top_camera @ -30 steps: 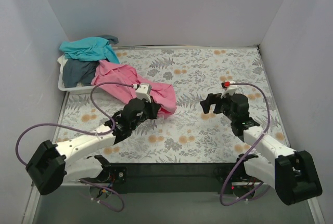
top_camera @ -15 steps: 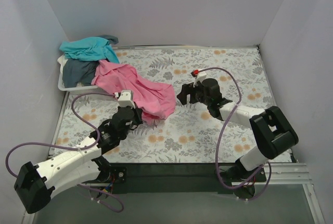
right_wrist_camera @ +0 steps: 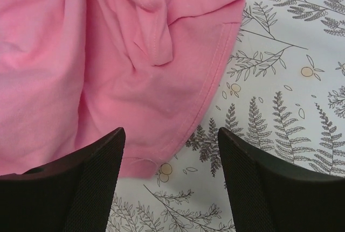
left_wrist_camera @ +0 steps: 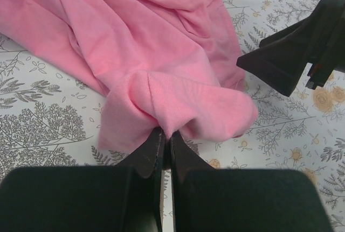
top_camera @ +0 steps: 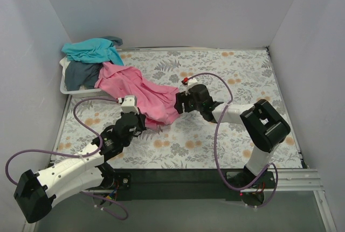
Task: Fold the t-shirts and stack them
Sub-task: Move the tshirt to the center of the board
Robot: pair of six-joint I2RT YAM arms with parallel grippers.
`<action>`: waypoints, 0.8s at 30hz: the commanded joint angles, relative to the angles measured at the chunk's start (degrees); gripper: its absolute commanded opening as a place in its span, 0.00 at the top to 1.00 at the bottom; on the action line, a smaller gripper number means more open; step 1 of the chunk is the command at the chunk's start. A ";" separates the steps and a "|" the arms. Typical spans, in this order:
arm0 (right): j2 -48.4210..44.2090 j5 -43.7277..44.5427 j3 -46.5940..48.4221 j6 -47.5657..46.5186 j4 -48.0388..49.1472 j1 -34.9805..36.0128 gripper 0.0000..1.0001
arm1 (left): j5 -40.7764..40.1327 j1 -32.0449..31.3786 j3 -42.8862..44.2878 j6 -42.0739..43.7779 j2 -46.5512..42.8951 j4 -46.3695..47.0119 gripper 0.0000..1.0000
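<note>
The pink t-shirt (top_camera: 143, 92) lies crumpled on the floral table (top_camera: 237, 76), left of centre. Its far end trails up to the white basket (top_camera: 69, 89) in the far left corner, where the teal t-shirt (top_camera: 91, 50) and the grey-blue t-shirt (top_camera: 81, 74) are heaped. The left gripper (left_wrist_camera: 164, 135) is clamped tight on a bunched fold at the pink shirt's near edge, its jaws pressed together with cloth pinched between them. The left arm stretches low and nearly straight from its base at the near left corner, angling forward and to the right. The right gripper (right_wrist_camera: 170, 138) hangs over the shirt's right hem, its jaws spread apart and straddling the stitched edge without gripping it. The right arm rises from its base, bends sharply at the elbow, and its forearm reaches leftward across the table.
</note>
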 commanded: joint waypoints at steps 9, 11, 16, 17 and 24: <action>2.80 4.60 2.18 1.64 -3.18 1.77 0.41 | 0.14 0.27 -1.19 1.11 -0.80 1.83 1.00; 2.98 4.52 2.36 1.64 -3.18 2.13 0.43 | 0.23 0.27 -1.19 1.28 -0.54 1.92 1.00; 3.50 4.08 2.71 1.82 -3.18 3.00 0.46 | 0.40 0.27 -1.19 1.20 -0.01 2.10 1.00; 3.59 4.34 2.80 1.82 -3.27 3.27 0.46 | 0.32 0.27 -1.19 1.20 -0.09 2.01 1.00; 5.61 3.90 3.85 2.35 -3.71 3.27 0.53 | 0.49 0.36 -1.36 1.37 -0.62 2.01 1.00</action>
